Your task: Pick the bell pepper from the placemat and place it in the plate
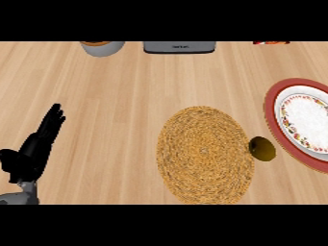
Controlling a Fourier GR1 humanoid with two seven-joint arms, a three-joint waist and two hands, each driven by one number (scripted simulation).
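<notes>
Now bell pepper [263, 149] between placemat [205, 154] and plate [309, 124]; left hand [33, 149] open, empty, far left.

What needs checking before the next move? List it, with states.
1. Pepper located: ok. It lies on the counter between the placemat and the plate.
2. Pepper on placemat: not ok. It sits at the mat's right edge, off the weave.
3. Pepper in plate: not ok. It is outside the rim.
4. Plate free to receive: ok, nothing lies in it.
5. Left hand: ok, open and resting at the view's left, holding nothing.
6. Right hand: cannot tell, it is not in view.
</notes>
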